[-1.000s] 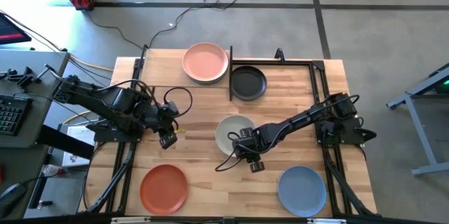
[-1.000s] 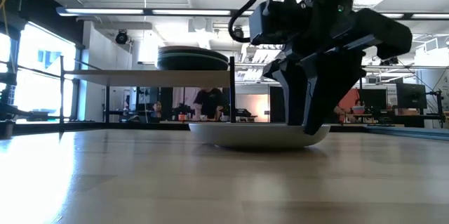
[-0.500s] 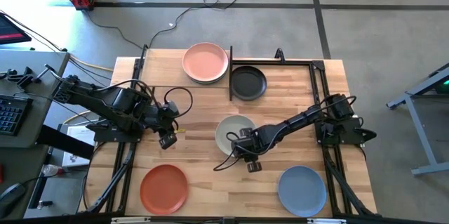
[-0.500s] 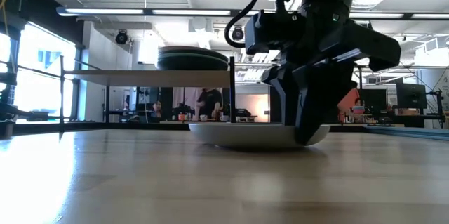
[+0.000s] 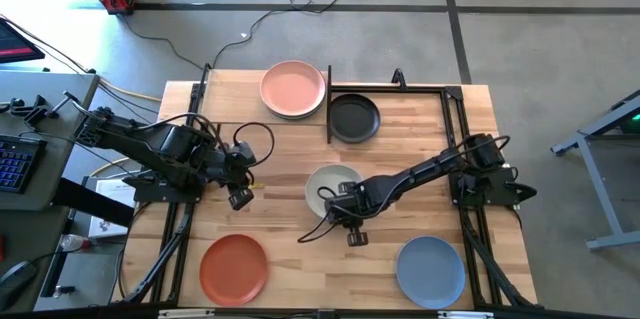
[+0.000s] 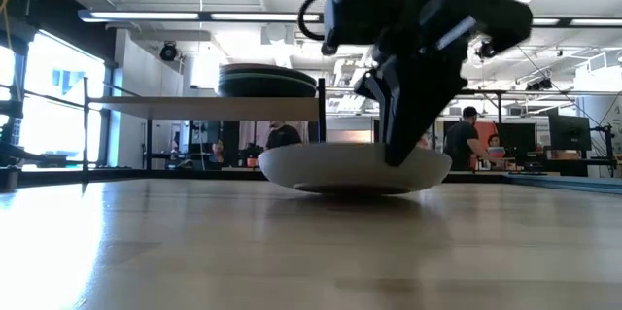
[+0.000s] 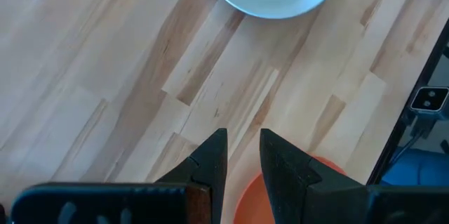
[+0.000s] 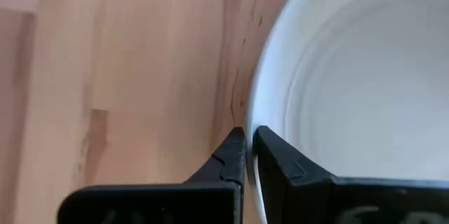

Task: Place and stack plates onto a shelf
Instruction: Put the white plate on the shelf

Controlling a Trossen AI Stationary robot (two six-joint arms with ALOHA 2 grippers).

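Right gripper [image 8: 247, 155] fingers pinch the off-white plate [image 8: 351, 76] rim between them; it looks stiff, light, slippery, so it may tilt. Left gripper [image 7: 242, 161] fingers sit slightly apart, holding nothing.

Off-white plate [image 5: 328, 185], terracotta plate [image 5: 233, 268], blue plate [image 5: 430, 271], pink plate [image 5: 293, 88], charcoal plate [image 5: 354, 117].

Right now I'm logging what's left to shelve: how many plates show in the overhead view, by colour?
Pink plate: 1
Charcoal plate: 1
Off-white plate: 1
Orange plate: 1
Blue plate: 1
Total: 5; a pale rim under the pink one hints at more.
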